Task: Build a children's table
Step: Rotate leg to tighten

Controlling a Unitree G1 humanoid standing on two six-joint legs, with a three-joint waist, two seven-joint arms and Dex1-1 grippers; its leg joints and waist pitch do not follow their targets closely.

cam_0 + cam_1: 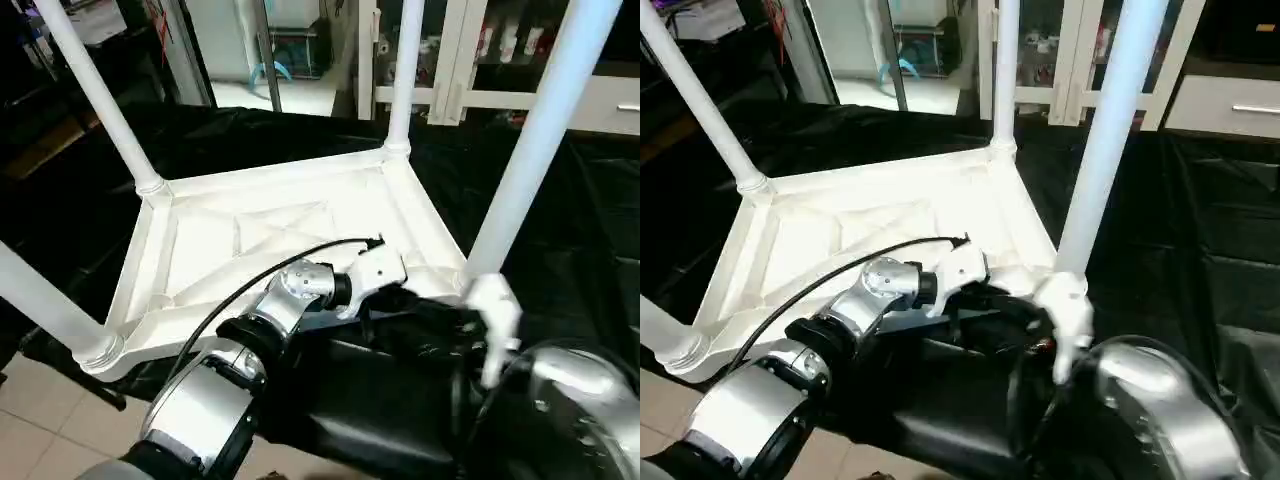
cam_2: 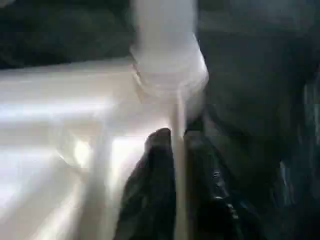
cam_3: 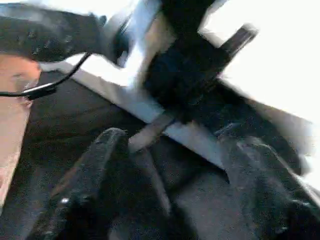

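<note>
Black sheeting (image 1: 590, 200) covers the bench, and the children's table sits on it upside down with all four legs up.
Nearest, the right gripper (image 3: 175, 145) hangs wide open over the sheet with nothing in it. Just beyond, the left gripper (image 2: 176, 137) is pinched narrowly on the thin rim of the tabletop (image 1: 250, 230), beside the near-right leg (image 1: 540, 130). A sideways tug from that grip could slide the whole top on the slick plastic. A swing of either forearm could knock this leg, which may not be screwed fully into its socket. Farther off, the near-left leg (image 1: 40, 290) and the two far legs (image 1: 95, 90) (image 1: 405, 70) stand in their corners; a jolt could loosen them too.
</note>
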